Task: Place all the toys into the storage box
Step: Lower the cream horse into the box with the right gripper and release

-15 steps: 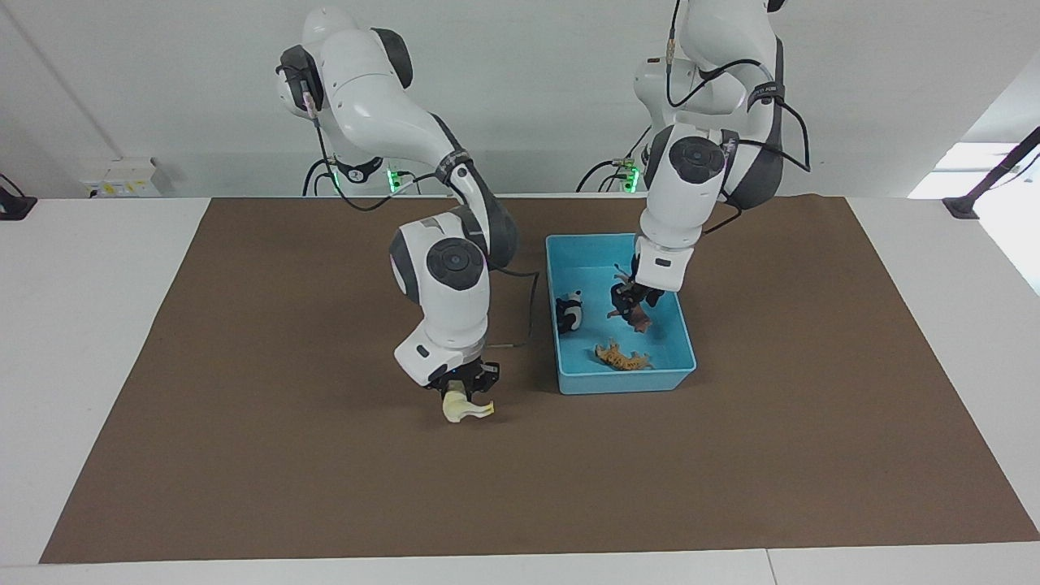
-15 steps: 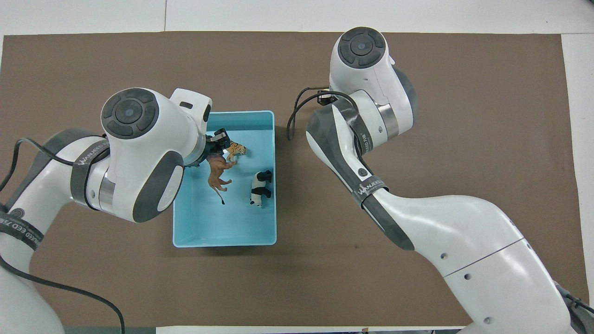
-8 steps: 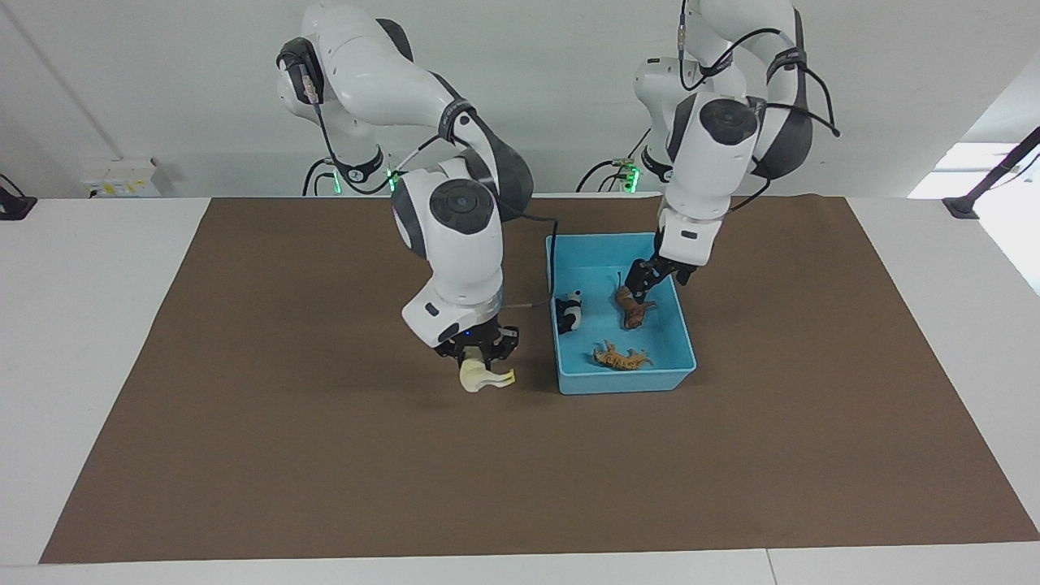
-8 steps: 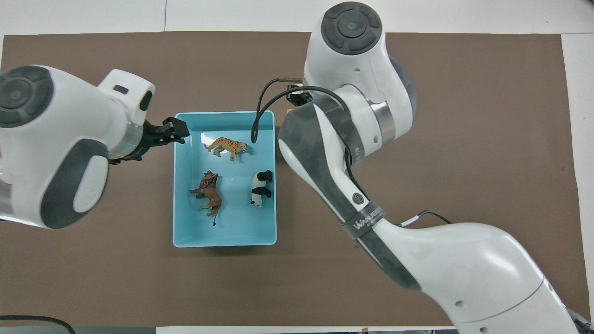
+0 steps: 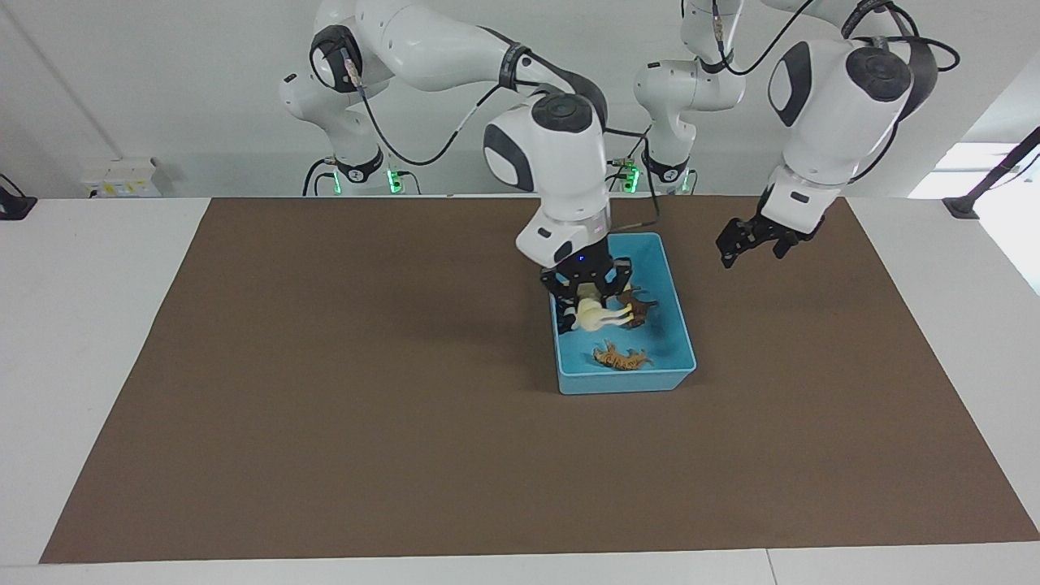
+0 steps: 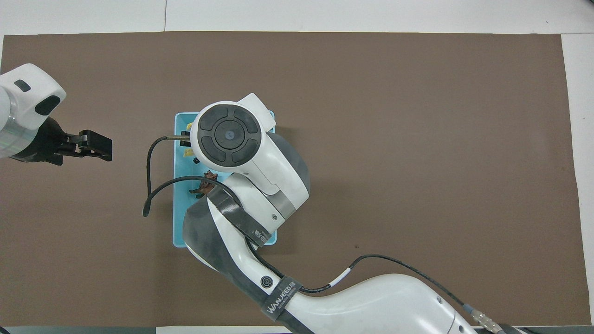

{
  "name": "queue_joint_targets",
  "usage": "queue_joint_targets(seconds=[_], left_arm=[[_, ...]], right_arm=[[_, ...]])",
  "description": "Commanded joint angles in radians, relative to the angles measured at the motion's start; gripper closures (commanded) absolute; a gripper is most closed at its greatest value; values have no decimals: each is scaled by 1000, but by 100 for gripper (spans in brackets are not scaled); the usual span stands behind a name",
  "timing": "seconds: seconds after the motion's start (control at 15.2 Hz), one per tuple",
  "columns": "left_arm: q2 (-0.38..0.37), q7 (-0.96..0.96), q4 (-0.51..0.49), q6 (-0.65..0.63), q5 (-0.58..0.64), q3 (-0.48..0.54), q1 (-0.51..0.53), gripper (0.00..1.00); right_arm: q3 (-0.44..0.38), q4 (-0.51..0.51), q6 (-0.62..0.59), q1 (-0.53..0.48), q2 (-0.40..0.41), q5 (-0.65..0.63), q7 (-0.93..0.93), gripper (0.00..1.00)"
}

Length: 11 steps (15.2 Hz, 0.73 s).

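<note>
- Facing view: the right claw [image 5: 587, 286] is hanging over the light blue storage box [image 5: 678, 325], high above its walls, at the part farther from the robots.
- Its fingers are spread, and the cream-white horse [image 5: 600, 317] is showing between them; whether the fingertips are touching it I cannot tell.
- The horse is showing in front of the panda [image 5: 566, 319], of which only a dark bit is showing at the wall toward the right arm's end, and the brown lion [image 5: 640, 307], which is partly showing beside the horse.
- The orange tiger [image 5: 621, 357] is lying on the box floor, farther from the robots than the lion and apart from it.
- The left claw [image 5: 751, 241] is hanging in the air over the brown mat [image 5: 325, 406] on the bench, off the box toward the left arm's end, its fingers apart and holding nothing.
- Overhead view: the right arm is covering most of the box [image 6: 178, 222]; the left claw [image 6: 95, 146] is showing well apart from it.
</note>
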Motion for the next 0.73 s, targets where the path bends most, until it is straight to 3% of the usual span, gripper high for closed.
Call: queue_joint_targets(seconds=[0.0,0.2,0.4,0.66], left_arm=[[-43,49,-46,-12,-2,-6,17,0],[-51,72,-49,-22,-2,-11,32,0],[-48,75,-40,-8,-2,-12,32,0],[-45,110,-36,4,-2,-11,39,0]], right_arm=[[-3,-22,-8,-3,-28,21,79,0],[-12,19,-77,-12,-35,8,135,0],[-58,5,-143,-52,-134,-45,91,0],[-69,-21,-224,-258,-207,-48,-260,0]])
